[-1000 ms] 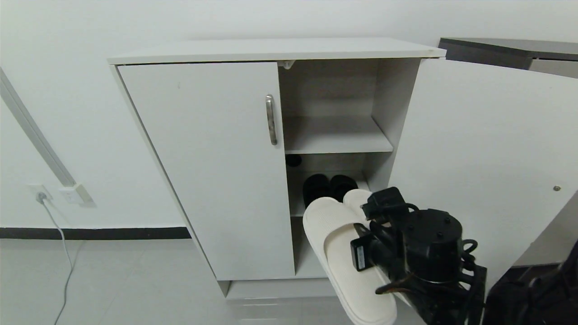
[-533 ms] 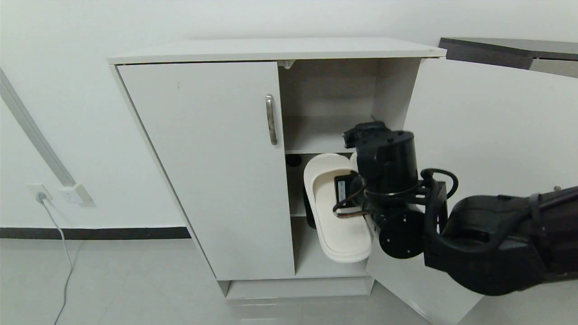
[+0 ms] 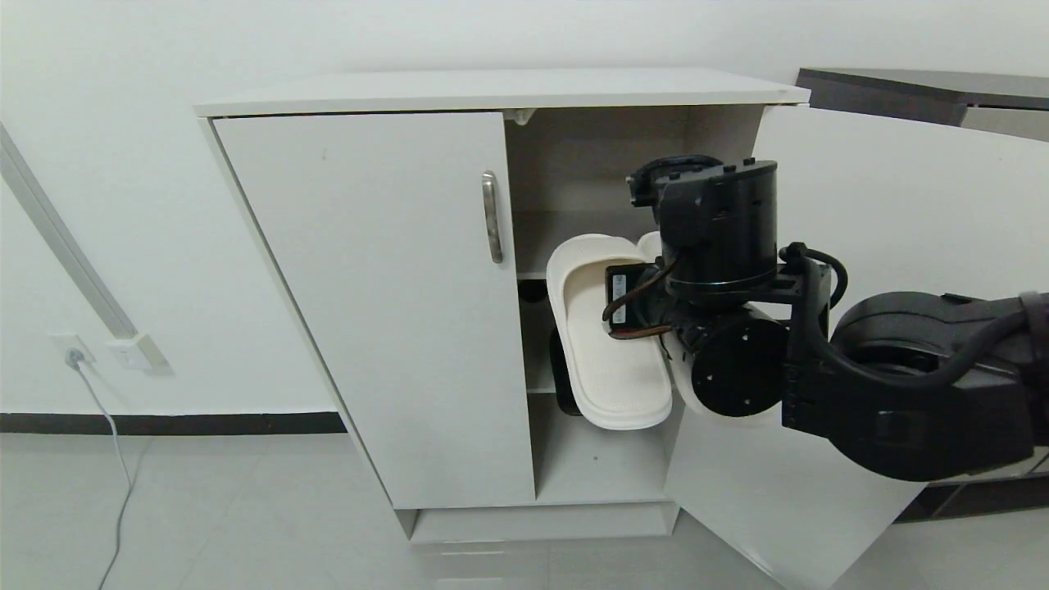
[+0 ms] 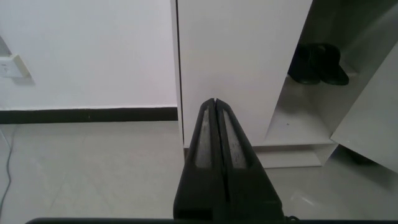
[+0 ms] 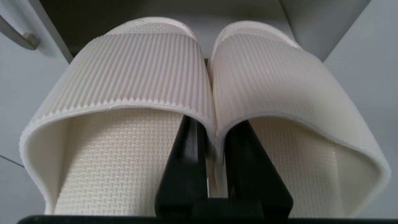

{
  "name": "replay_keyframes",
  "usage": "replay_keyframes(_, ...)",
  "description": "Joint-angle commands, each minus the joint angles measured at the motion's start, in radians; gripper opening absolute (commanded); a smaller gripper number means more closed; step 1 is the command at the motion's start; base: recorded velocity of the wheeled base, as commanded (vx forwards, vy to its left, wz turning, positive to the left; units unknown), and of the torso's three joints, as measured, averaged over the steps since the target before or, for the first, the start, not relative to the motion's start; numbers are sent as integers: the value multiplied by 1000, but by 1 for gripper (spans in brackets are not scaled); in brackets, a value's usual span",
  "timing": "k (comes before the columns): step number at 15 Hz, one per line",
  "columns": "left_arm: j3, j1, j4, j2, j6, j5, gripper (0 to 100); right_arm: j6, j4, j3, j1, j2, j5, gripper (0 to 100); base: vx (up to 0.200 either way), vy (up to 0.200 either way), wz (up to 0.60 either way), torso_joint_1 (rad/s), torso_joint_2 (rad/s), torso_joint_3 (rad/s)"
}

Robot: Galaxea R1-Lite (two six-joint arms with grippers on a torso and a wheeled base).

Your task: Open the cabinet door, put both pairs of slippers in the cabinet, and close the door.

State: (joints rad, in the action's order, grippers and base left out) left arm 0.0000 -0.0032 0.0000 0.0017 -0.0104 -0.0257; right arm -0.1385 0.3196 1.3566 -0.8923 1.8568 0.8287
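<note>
We see two cream slippers [image 5: 124, 93], ribbed straps and pebbled insoles, their inner walls pinched together by the right gripper [image 5: 213, 146]. They hang at four o'clock from the metal handle [image 3: 490, 217], at the open half of the smooth white cabinet [image 3: 369, 287], with black slippers [image 4: 317, 62] shelved behind. The left gripper [image 4: 214, 124], fingers pressed together, hovers over glossy floor tiles [image 3: 205, 508].

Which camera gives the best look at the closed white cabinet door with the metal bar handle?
The head view: the whole closed white cabinet door shows, with its metal bar handle. The left wrist view has part of its plain front; the right wrist view, just an edge strip and the handle's end.
</note>
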Motion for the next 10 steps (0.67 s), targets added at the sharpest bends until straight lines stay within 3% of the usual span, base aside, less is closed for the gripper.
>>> replay_keyframes(1,0,0,0,0,-2,0,0,-6,1,-5,0,18,0,0,0,0,0,0,0,0)
replay_keyframes(10,0,0,0,0,0,0,0,-7,1,-11,0,32,0,0,200,0,0,4,2,4)
